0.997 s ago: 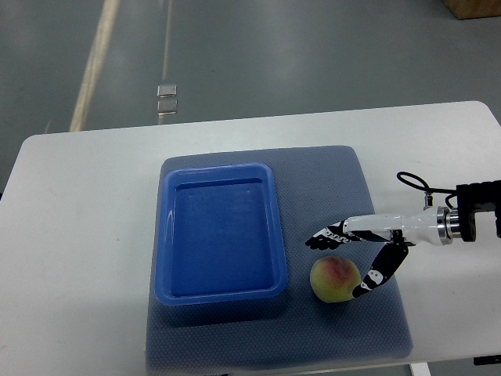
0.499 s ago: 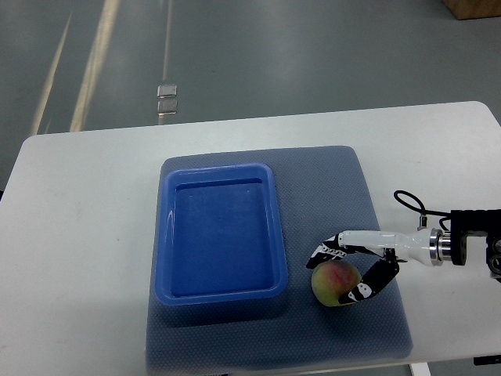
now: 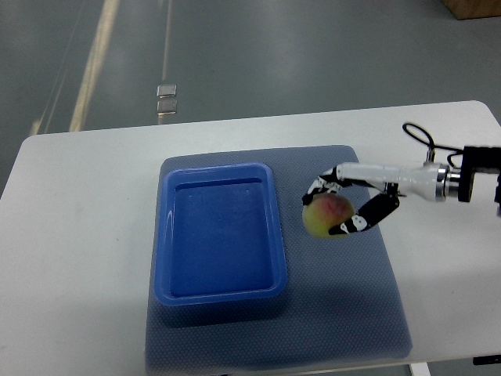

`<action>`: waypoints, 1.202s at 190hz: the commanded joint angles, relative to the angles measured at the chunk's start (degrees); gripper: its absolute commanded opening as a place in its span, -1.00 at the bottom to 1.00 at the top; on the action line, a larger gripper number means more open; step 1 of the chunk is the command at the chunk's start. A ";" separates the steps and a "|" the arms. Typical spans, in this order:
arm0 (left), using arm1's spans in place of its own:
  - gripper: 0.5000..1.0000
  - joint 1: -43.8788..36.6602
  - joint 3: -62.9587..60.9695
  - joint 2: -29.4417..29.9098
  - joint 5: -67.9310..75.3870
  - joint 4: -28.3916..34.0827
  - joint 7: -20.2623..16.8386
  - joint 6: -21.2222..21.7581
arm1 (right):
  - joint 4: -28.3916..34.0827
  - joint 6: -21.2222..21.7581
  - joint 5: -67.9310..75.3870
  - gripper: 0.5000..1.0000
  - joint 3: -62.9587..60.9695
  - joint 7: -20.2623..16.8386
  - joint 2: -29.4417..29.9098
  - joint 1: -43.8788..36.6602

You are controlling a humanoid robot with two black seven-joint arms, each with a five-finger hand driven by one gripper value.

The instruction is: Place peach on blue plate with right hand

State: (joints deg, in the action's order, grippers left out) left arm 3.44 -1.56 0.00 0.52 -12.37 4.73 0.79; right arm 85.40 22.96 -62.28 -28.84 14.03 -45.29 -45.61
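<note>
The right hand grips the peach in curled fingers, just right of the plate, ready for transfer.

right arm cut by right edge | mat bottom edge cropped

- The peach is round, yellow-green with a red blush on its upper side. It sits between my fingers: one black-and-white finger curves over its top, another hooks beneath its right side.
- The peach is over the grey-blue mat, just right of the blue plate's right rim and level with that rim's upper half. It does not overlap the plate.
- The blue plate is a deep rectangular tray with rounded corners and a raised rim, its long side running away from me. It lies flat on the left half of the mat.
</note>
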 commanded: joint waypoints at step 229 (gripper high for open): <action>1.00 -0.01 0.07 0.00 0.01 -0.02 0.02 -0.09 | -37.50 -5.65 -1.79 0.74 17.85 -1.37 41.60 -16.00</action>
State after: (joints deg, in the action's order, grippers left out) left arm 3.43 -1.49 0.00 0.53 -12.40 4.75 0.70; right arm 47.82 17.24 -64.93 -9.97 12.74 -2.80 -60.03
